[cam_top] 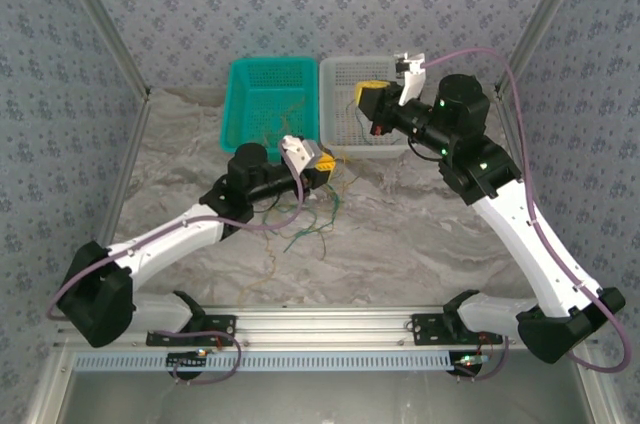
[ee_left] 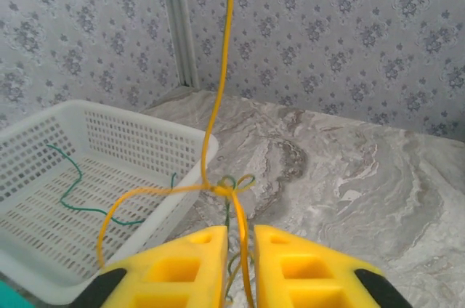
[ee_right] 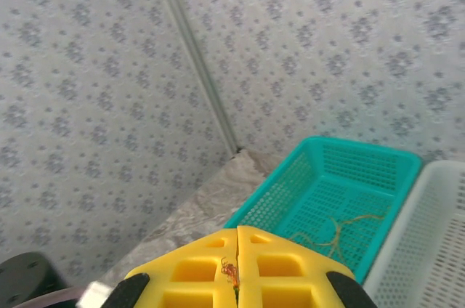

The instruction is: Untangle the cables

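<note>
Teal plastic mesh basket (cam_top: pixel 235 104): tan curly wires (ee_right: pixel 334 229) inside. Left end effector (ee_left: pixel 238 244), blocky yellow pads, closing on the yellow cable (ee_left: pixel 218 97) just below the knot (ee_left: pixel 221 190), where thin green loops (ee_left: pixel 245 177) tie in. Cable's long axis runs taut, up and away from the pads, toward the right end effector (ee_right: pixel 237 239). That one is clamped on a thin orange-yellow strand (ee_right: pixel 229 273), probably the same cable. Left arm is nearer the knot, over the marbled counter (ee_left: pixel 349 199).
</note>
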